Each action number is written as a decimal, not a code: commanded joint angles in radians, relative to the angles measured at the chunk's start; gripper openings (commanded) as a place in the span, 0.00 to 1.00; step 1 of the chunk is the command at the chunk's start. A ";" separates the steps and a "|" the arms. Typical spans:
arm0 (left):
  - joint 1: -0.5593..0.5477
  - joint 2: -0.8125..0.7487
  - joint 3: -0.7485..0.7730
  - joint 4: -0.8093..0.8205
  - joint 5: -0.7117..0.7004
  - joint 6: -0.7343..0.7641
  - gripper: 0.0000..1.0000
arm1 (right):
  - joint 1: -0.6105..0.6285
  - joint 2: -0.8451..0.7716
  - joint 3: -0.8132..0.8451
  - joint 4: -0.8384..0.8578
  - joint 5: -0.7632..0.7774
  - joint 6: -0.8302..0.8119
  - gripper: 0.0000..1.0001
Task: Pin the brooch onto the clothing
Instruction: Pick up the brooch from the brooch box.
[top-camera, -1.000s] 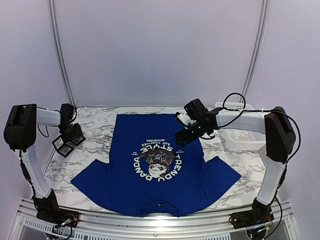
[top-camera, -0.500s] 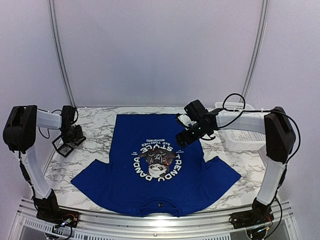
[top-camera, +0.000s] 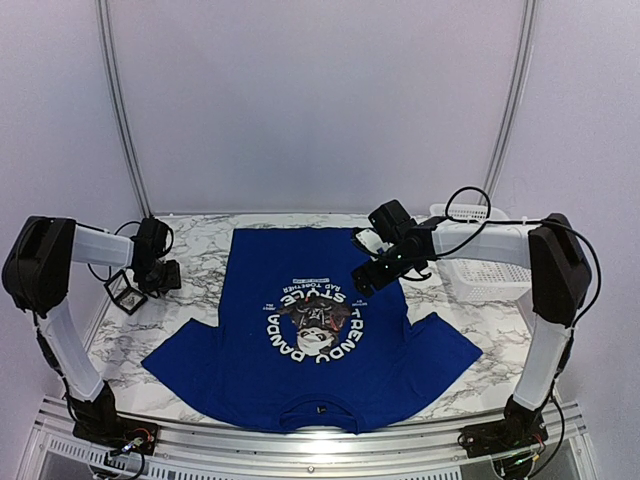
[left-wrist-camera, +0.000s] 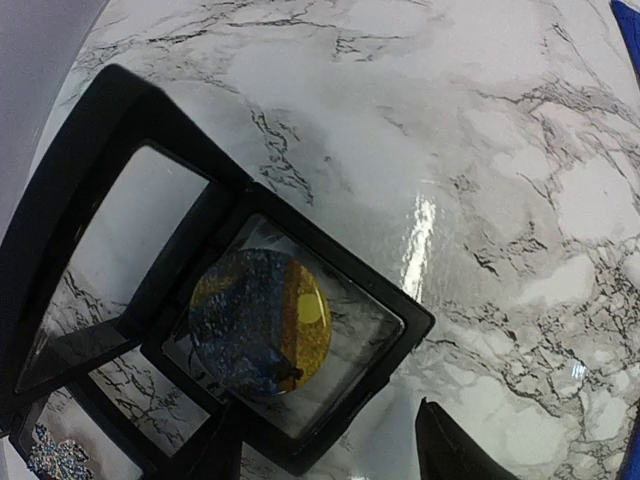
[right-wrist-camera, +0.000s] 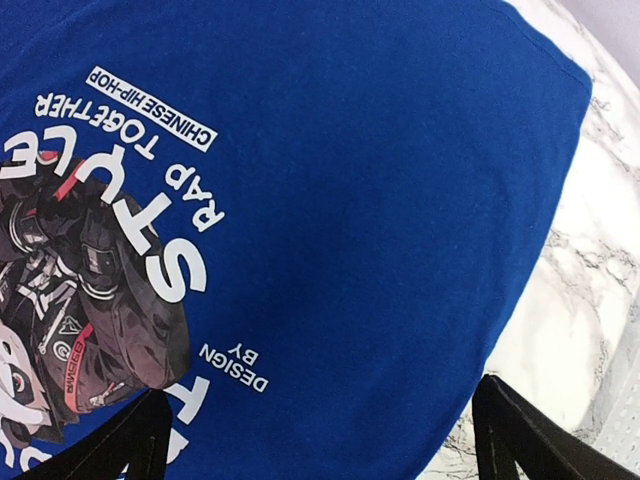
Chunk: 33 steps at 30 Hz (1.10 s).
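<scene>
**Clothing** (top-camera: 250, 350): royal-blue T-shirt with a panda print. It lies spread flat on the marble surface (top-camera: 200, 258), print up and collar toward the arm bases. The flat spread probably serves to give smooth cloth for pinning.

**Brooch** (left-wrist-camera: 262, 335): round, gold and dark blue. It sits in a clear compartment of a black hinged case (top-camera: 127, 292), left of the T-shirt and apart from its sleeve. It has not yet been taken out. A second, glittery piece (left-wrist-camera: 48, 455) shows in another compartment.

**Left hand** (left-wrist-camera: 330, 450): left of the T-shirt, just beside the case. The fingers are spread with nothing between them. They are aimed at the brooch compartment, so this appears to be a lining-up for the pick.

**Right hand** (right-wrist-camera: 330, 440): over the T-shirt's chest, right of the print. The fingers stand wide apart and hold nothing. They do not touch the cloth. The position suggests readiness to steady the fabric.

**White basket** (top-camera: 480, 265): right of the T-shirt.
</scene>
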 joint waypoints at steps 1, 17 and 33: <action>-0.012 0.005 -0.056 -0.165 0.036 -0.003 0.61 | -0.006 -0.011 0.032 -0.020 0.008 -0.018 0.99; 0.001 0.068 0.106 -0.236 -0.061 0.003 0.68 | -0.006 0.003 0.030 -0.032 0.017 -0.017 0.99; 0.023 -0.003 0.143 -0.218 -0.043 0.067 0.69 | -0.005 0.022 0.027 -0.042 0.033 -0.013 0.98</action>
